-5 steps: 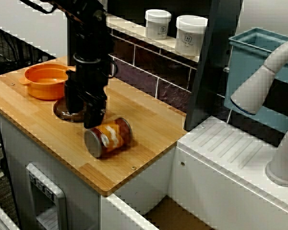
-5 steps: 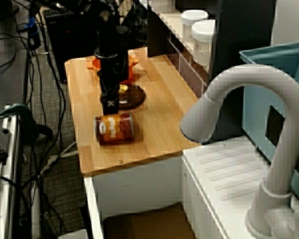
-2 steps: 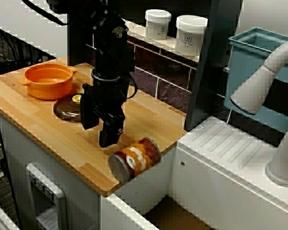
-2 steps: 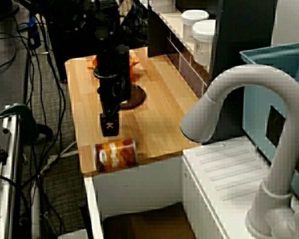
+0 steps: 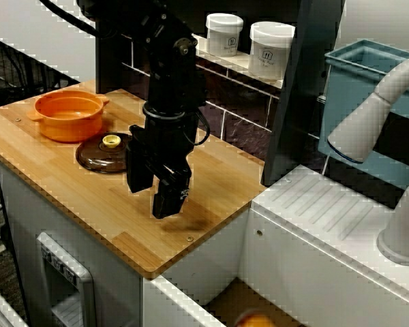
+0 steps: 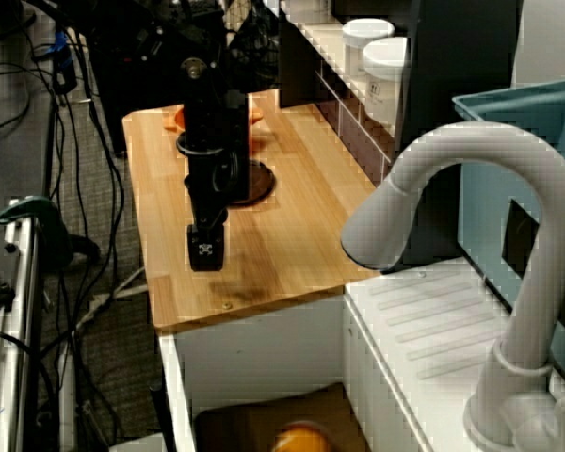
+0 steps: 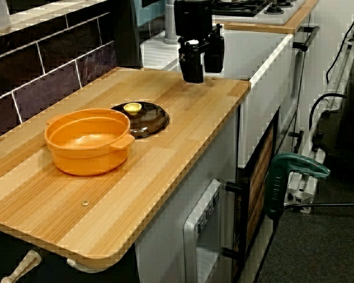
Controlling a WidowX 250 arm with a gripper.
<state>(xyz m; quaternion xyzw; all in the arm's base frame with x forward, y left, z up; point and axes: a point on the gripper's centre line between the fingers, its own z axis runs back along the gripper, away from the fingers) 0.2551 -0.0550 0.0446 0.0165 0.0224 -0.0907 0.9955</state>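
My gripper (image 5: 150, 202) hangs low over the wooden counter (image 5: 68, 191) near its end by the sink, open, with nothing between its fingers. In the view from over the sink the gripper (image 6: 205, 259) points down at bare wood. In the view along the counter the gripper (image 7: 203, 73) is at the far end. An orange blur, the can (image 5: 255, 319), shows below the counter's edge, down by the cardboard box; the same can (image 6: 299, 439) appears low in the view from over the sink. Behind the arm lie a brown glass lid (image 5: 105, 151) and an orange pot (image 5: 67, 116).
Two white jars (image 5: 223, 34) stand on the ledge above the tiled wall. A dark post (image 5: 293, 102) rises at the counter's end. Beyond it are a white drainboard (image 5: 327, 211), a grey faucet (image 5: 375, 122) and a teal bin (image 5: 368, 68). Cables (image 6: 85, 301) lie on the floor.
The can rolled from under the gripper to the counter's edge, then dropped off it. The gripper moved along the counter toward that edge, away from the lid.
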